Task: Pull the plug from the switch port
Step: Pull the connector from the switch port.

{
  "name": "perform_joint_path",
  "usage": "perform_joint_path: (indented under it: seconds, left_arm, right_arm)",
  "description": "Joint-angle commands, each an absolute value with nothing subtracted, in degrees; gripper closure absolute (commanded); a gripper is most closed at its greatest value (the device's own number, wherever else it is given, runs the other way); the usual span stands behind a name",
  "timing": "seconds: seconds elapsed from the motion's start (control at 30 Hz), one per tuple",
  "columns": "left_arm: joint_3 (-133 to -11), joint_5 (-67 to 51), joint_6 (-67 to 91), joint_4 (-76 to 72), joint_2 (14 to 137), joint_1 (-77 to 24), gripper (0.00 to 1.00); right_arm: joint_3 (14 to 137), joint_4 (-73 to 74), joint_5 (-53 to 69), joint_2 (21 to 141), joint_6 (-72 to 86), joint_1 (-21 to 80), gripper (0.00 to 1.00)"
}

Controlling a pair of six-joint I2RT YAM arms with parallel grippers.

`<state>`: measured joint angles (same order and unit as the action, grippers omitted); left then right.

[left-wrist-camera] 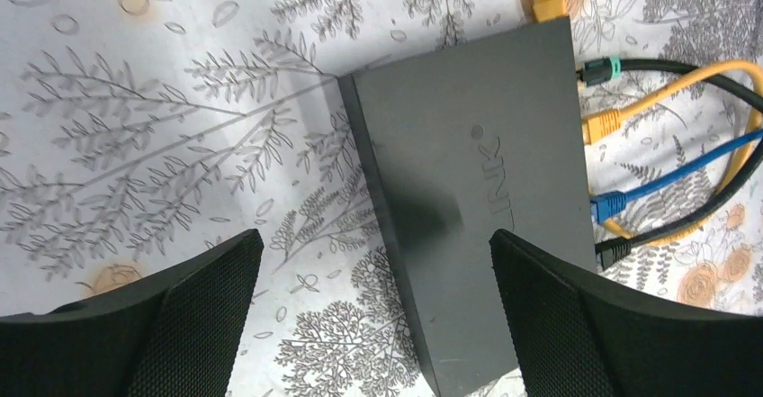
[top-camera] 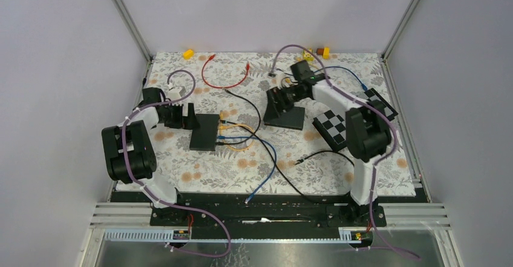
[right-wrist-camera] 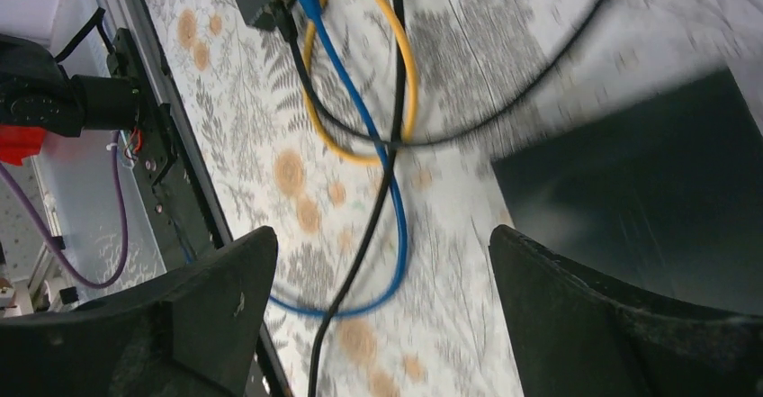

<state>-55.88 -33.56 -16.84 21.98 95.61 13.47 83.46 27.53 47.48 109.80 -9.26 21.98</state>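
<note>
Left pincer is hovering wide open over switch, holding nothing; right pincer is gaping empty above cables

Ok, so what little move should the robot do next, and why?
Probably lower the open left gripper onto the switch and hold it steady. The switch lies partly between its fingers, the blue plug sits in its port, and the open right gripper is away from the plugs, holding nothing, so it looks free to pull afterwards.
</note>
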Motion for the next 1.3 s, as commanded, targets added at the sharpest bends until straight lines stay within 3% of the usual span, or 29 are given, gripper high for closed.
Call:
perform_joint_path:
  seconds: [0.0, 0.27, 0.47, 0.8, 1.03, 1.27]
  left_arm:
    - [-54.8, -39.0, -19.7, 24.2, 95.4, 13.5, 0.01]
    - [-55.4, -44.2, -17.6, 25.6, 99.0, 13.4, 0.01]
    - [-57.1, -46.9, -16.9, 25.4, 102.4, 12.7, 0.06]
    - [-54.5, -49.6, -15.2, 23.8, 102.2, 6.1, 0.17]
    - [-53.3, -44.7, -11.9, 19.4, 99.7, 5.9, 0.12]
    - [-56.8, -39.4, -10.5, 20.1, 99.1, 5.0, 0.1]
  right_arm:
    - [95.2, 28.0, 47.3, 119.8, -7.3, 27.6, 0.07]
    - [115.2, 31.0, 47.2, 135.9, -6.3, 33.5, 0.08]
    - [122.8, 31.0, 48.4, 143.2, -4.2, 34.9, 0.12]
    - [125.2, 29.0, 52.9, 148.4, -0.6, 34.9, 0.25]
    - [120.9, 28.1, 53.6, 147.2, -1.1, 34.8, 0.34]
    - [117.6, 27.2, 54.7, 146.4, -1.2, 34.1, 0.37]
